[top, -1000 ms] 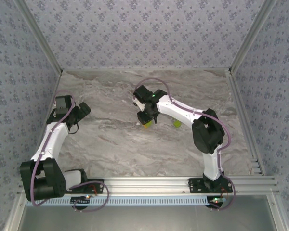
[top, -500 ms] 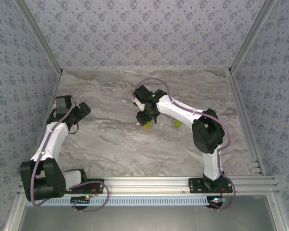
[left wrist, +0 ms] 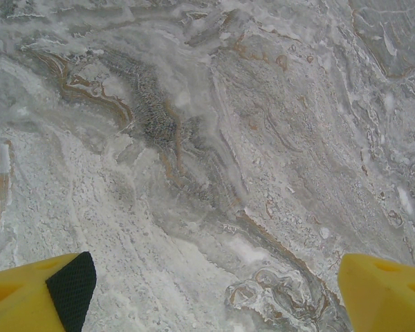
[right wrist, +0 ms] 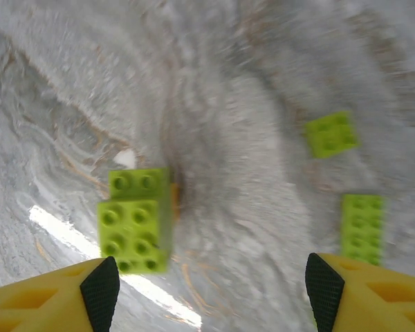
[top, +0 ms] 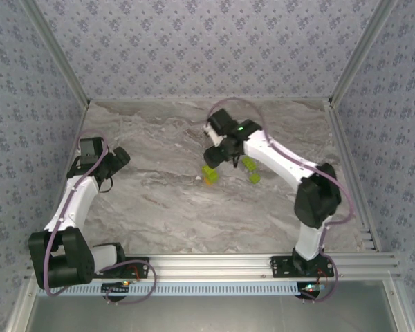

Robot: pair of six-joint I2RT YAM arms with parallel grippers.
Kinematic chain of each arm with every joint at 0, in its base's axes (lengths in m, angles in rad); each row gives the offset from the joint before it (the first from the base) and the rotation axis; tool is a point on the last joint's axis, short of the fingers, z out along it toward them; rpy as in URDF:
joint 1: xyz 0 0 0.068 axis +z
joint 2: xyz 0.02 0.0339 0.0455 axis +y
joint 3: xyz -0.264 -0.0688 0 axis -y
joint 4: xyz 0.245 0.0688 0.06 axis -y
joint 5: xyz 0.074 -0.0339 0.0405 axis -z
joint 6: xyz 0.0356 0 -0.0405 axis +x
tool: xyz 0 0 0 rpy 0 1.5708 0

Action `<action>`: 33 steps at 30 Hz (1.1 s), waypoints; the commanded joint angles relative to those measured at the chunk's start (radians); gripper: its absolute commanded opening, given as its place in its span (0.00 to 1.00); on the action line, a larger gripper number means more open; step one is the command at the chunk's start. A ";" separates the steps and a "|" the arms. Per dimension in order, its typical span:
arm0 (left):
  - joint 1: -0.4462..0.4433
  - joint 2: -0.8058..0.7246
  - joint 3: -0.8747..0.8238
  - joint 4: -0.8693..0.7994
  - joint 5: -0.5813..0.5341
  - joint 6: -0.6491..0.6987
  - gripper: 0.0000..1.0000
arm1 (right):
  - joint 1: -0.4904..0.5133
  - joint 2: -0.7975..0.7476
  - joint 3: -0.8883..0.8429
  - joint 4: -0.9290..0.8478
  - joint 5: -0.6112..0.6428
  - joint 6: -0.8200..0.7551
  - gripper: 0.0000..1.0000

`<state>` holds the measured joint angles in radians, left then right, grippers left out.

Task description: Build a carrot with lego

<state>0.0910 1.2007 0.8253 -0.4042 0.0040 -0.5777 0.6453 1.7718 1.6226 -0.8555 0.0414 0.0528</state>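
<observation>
Right wrist: one carrot (right wrist: pixel 135 221), three loose lego bricks (right wrist: pixel 330 135) (right wrist: pixel 362 227).

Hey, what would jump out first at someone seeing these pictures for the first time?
First, the lime-green brick stack near the middle of the grey marble table, just ahead of the right gripper, whose yellow fingers stand apart with nothing between them. Next, the loose green bricks lying to the right of the stack. The left gripper hangs open over bare marble at the table's left side.
</observation>
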 commanded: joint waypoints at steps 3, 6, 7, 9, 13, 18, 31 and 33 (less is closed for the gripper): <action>0.002 0.000 0.016 0.005 0.013 -0.007 0.92 | -0.132 -0.095 -0.084 -0.046 0.056 -0.033 0.77; 0.001 0.000 0.016 0.005 0.014 -0.008 0.92 | -0.188 -0.067 -0.136 -0.023 0.062 -0.050 0.77; 0.002 -0.001 0.018 0.005 0.014 -0.008 0.92 | -0.206 -0.050 -0.156 -0.001 0.052 -0.053 0.77; 0.002 -0.003 0.017 0.004 0.016 -0.008 0.92 | -0.234 -0.007 -0.184 0.039 0.020 -0.055 0.77; 0.002 -0.009 0.016 -0.001 0.016 -0.007 0.92 | -0.254 0.078 -0.196 0.104 -0.010 -0.073 0.76; 0.002 -0.010 0.017 0.000 0.016 -0.005 0.92 | -0.271 0.161 -0.170 0.122 -0.037 -0.099 0.74; 0.001 0.006 0.010 0.010 0.015 -0.005 0.92 | -0.336 0.254 -0.175 0.184 -0.135 -0.185 0.70; 0.002 0.007 0.010 0.010 0.013 -0.005 0.92 | -0.337 0.261 -0.174 0.192 -0.146 -0.196 0.69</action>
<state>0.0910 1.2007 0.8253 -0.4038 0.0113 -0.5777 0.3115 2.0197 1.4296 -0.6838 -0.0578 -0.1009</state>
